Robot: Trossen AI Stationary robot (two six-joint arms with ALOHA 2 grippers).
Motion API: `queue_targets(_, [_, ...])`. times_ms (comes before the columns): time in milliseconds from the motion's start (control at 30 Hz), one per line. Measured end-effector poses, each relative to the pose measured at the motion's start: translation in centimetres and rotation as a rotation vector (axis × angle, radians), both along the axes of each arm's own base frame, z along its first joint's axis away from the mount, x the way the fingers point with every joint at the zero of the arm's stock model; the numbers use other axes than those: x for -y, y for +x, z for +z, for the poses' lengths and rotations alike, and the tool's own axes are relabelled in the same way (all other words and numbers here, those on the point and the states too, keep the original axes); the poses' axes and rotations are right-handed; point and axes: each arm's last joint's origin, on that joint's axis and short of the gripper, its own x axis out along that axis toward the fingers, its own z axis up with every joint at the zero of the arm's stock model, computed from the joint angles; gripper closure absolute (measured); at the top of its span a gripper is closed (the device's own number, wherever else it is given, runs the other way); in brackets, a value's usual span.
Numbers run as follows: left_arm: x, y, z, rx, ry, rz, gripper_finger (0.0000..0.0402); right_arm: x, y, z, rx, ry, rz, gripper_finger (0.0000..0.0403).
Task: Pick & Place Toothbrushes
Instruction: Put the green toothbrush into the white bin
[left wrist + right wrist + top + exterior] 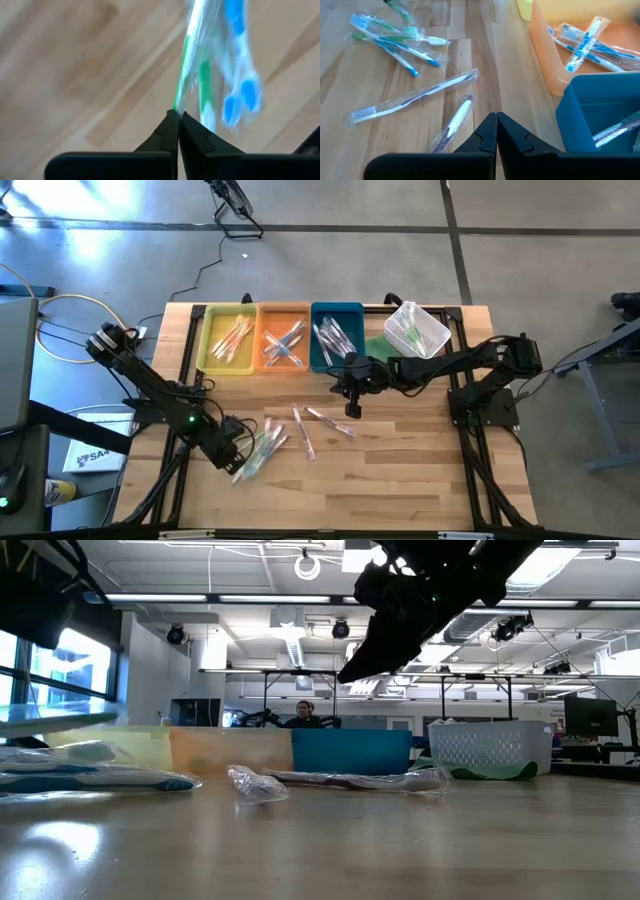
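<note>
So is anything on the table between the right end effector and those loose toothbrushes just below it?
Nothing visible. The right end effector hangs shut over bare table, with the nearest toothbrushes lying right beside it, unobstructed.

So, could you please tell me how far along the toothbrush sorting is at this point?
Done: wrapped toothbrushes already lie in the yellow tray, orange tray and blue tray.

In hand: the left tool is shut on a green toothbrush from the pile. The right tool, shut and empty, hangs just in front of the blue tray.

Left: that pile and several loose toothbrushes mid-table.
</note>
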Motion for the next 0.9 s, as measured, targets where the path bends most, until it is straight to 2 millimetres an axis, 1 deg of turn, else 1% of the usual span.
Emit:
queue_targets(200, [-1.0, -0.4, 1.3, 0.144, 0.11, -0.012, 0.0401, 0.0, 0.0, 0.0, 0.0, 0.001, 0.004, 0.0401])
queue_targets(533, [-2.9, -1.4, 3.7, 0.384, 0.355, -0.081, 0.0401, 0.0, 0.1, 0.1, 0.013, 0.003, 0.003, 0.0401])
queue_targets(633, [-3.4, -1.6, 4.3, 0.438, 0.424, -0.116, 0.0401, 0.0, 0.3, 0.5, 0.059, 0.028, -0.015, 0.0401])
queue_targets(767, [-4.6, -1.3, 4.9, 0.462, 0.494, -0.158, 0.0401, -0.1, 0.8, 1.2, 0.153, 0.058, -0.021, 0.0401])
queue_targets(900, [-5.8, 0.0, 5.3, 0.492, 0.599, -0.226, 0.0401, -0.3, 1.2, 2.2, 0.263, 0.098, 0.041, 0.0401])
